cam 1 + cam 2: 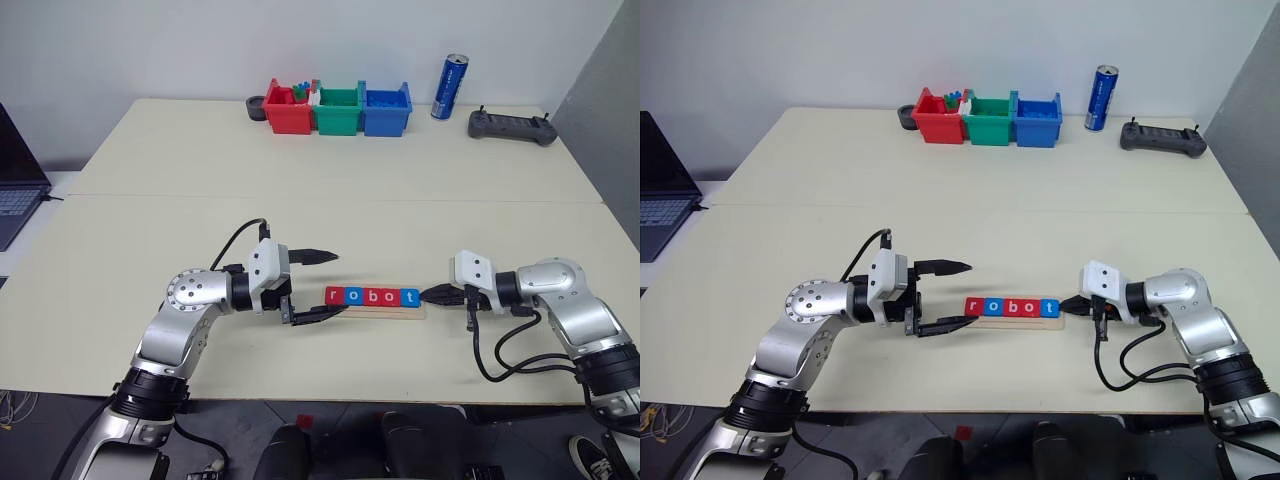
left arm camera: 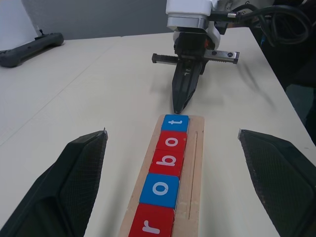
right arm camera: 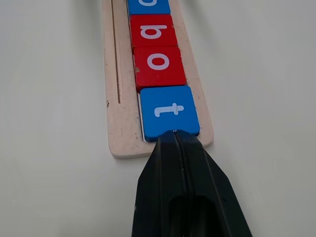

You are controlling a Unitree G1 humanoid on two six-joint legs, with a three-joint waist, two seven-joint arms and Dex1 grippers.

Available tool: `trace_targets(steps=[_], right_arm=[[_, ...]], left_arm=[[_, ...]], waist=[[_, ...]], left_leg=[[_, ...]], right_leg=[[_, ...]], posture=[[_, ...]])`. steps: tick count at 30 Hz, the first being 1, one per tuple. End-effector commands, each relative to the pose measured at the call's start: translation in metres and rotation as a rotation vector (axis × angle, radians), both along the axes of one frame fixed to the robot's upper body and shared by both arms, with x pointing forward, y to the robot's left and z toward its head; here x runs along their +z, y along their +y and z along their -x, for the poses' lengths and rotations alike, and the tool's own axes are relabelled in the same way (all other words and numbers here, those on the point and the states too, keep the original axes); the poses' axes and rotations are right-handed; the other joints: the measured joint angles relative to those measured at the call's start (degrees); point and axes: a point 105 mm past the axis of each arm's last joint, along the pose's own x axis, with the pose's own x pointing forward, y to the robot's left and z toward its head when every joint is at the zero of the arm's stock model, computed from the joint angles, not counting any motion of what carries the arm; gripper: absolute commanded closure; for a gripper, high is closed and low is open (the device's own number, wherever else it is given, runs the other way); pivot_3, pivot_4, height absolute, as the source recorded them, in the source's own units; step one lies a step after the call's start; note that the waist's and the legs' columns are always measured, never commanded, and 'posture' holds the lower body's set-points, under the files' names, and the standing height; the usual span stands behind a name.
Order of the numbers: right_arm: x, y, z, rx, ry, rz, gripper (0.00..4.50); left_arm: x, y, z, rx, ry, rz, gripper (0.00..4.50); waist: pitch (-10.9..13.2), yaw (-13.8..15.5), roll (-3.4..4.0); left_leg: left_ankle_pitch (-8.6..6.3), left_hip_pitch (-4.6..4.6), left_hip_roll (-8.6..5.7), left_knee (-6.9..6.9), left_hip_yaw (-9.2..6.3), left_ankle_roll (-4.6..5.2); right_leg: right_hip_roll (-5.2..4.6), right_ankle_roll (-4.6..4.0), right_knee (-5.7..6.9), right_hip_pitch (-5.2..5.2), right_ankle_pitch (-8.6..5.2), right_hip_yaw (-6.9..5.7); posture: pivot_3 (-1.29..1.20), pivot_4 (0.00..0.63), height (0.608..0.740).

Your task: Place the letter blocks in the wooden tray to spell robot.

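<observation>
Five letter blocks (image 1: 372, 296) lie in a row on the wooden tray (image 1: 400, 312) near the table's front edge, reading r, o, b, o, t in red, blue, red, red, blue. My left gripper (image 1: 340, 283) stands open at the tray's left end, level, with one finger (image 2: 74, 182) on each side of the r block and touching nothing. My right gripper (image 1: 430, 294) is shut, with nothing held. Its pointed tip (image 3: 175, 134) rests against the outer edge of the blue t block (image 3: 169, 111) at the tray's right end.
Red (image 1: 290, 108), green (image 1: 338, 110) and blue (image 1: 386, 108) plastic bins stand at the back, with a small black round thing (image 1: 257, 106) to their left. A blue can (image 1: 450, 87) and a black controller (image 1: 512, 126) are at the back right. A laptop (image 1: 15, 190) lies off the left edge.
</observation>
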Motion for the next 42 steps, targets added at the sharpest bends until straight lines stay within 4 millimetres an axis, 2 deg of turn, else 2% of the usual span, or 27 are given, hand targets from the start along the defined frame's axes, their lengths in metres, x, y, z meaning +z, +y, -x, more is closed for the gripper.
trace_targets(steps=[1, 9, 14, 17, 21, 28, 29, 42], right_arm=[[0.006, 0.006, -0.002, 0.024, -0.031, -0.008, 4.48], [0.009, 0.004, -0.002, 0.023, -0.029, -0.008, 4.48], [0.023, -0.003, 0.005, 0.027, 0.003, -0.011, 4.48], [0.038, -0.003, 0.008, 0.028, 0.025, -0.054, 3.94], [0.054, 0.002, 0.012, 0.027, 0.037, -0.110, 2.58], [0.053, 0.012, 0.026, 0.041, 0.072, -0.143, 0.21], [0.052, 0.012, 0.027, 0.039, 0.078, -0.146, 0.05], [0.048, 0.013, 0.032, 0.002, 0.079, -0.153, 0.05]], left_arm=[[0.009, 0.001, 0.003, -0.005, -0.040, 0.002, 0.00], [0.009, 0.002, 0.003, 0.000, -0.039, 0.000, 0.00], [0.008, 0.004, 0.001, 0.021, -0.031, -0.008, 0.00], [0.006, 0.006, -0.003, 0.046, -0.047, -0.032, 0.00], [0.000, 0.010, -0.006, 0.065, -0.022, -0.064, 0.00], [-0.009, 0.015, -0.002, 0.069, -0.013, -0.116, 0.00], [-0.010, 0.015, -0.002, 0.068, -0.011, -0.121, 0.00], [-0.016, 0.020, 0.003, 0.039, 0.008, -0.157, 0.00]], waist=[[0.0, 0.0, 0.00], [0.0, 0.0, 0.00], [0.0, 0.0, 0.00], [0.0, 0.0, 0.00], [0.0, 0.0, 0.00], [0.0, 0.0, 0.00], [0.0, 0.0, 0.00], [0.0, 0.1, 0.00]], left_leg=[[0.00, 0.00, 0.00, 0.00, 0.00, 0.00], [0.00, 0.01, 0.00, 0.00, 0.00, 0.00], [0.00, 0.00, 0.00, 0.01, -0.01, 0.00], [0.00, 0.01, 0.00, 0.01, -0.01, 0.00], [0.00, 0.00, 0.00, 0.01, -0.01, 0.00], [0.00, -0.01, 0.00, 0.01, -0.02, 0.00], [0.00, -0.01, 0.00, 0.00, -0.03, 0.00], [0.00, 0.00, 0.00, 0.01, -0.02, 0.00]], right_leg=[[0.00, 0.00, 0.00, 0.00, 0.00, 0.00], [0.00, 0.00, 0.01, 0.00, 0.00, 0.00], [0.00, 0.00, 0.01, 0.00, 0.00, 0.00], [0.00, 0.00, 0.01, 0.00, 0.00, 0.00], [0.00, 0.00, 0.02, 0.00, 0.00, 0.00], [0.00, 0.00, 0.01, 0.00, 0.00, -0.02], [0.00, 0.00, 0.01, 0.00, 0.00, -0.02], [0.00, 0.00, 0.02, 0.00, 0.00, -0.02]], posture=[[0.00, 0.150, 0.740], [0.00, 0.150, 0.740], [0.00, 0.150, 0.740], [0.00, 0.150, 0.740], [0.00, 0.150, 0.740], [0.00, 0.150, 0.740], [0.00, 0.150, 0.740], [0.00, 0.150, 0.740]])
